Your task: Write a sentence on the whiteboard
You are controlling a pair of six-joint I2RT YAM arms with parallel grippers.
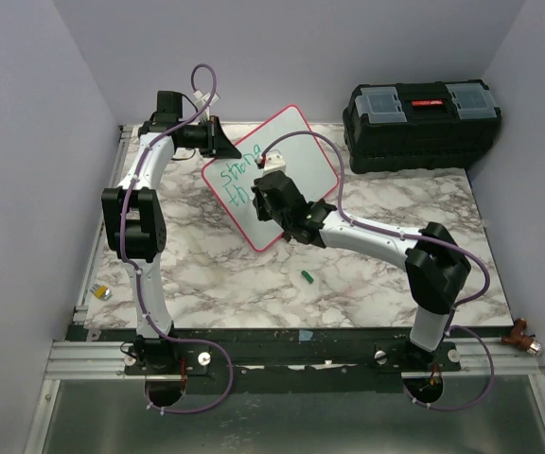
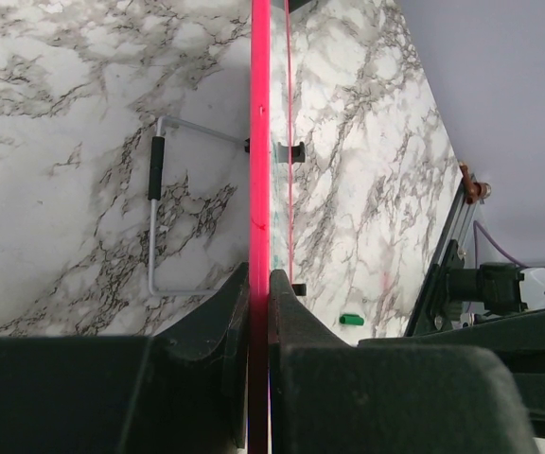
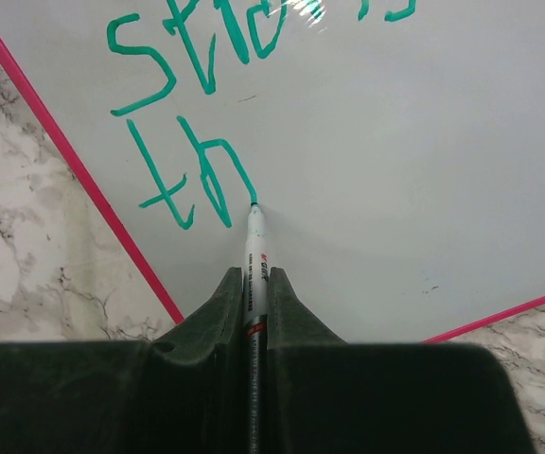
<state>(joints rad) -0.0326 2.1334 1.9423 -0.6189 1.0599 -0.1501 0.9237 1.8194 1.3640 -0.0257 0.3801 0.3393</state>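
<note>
The whiteboard (image 1: 296, 151), white with a pink-red frame, lies tilted on the marble table. Green writing (image 3: 197, 57) reads "strong" on the first line and "th" (image 3: 183, 180) on the second. My left gripper (image 1: 223, 142) is shut on the board's far left edge; in the left wrist view the pink frame (image 2: 259, 142) runs edge-on between the fingers. My right gripper (image 3: 256, 284) is shut on a white marker (image 3: 254, 251) whose green tip touches the board at the end of the "h". In the top view the right gripper (image 1: 271, 194) sits over the board's lower left part.
A black toolbox (image 1: 422, 123) stands at the back right. A green marker cap (image 1: 307, 277) lies on the table in front of the board, also in the left wrist view (image 2: 351, 319). A small yellow object (image 1: 102, 292) sits just inside the table's left edge. A metal stand (image 2: 156, 203) shows behind the board.
</note>
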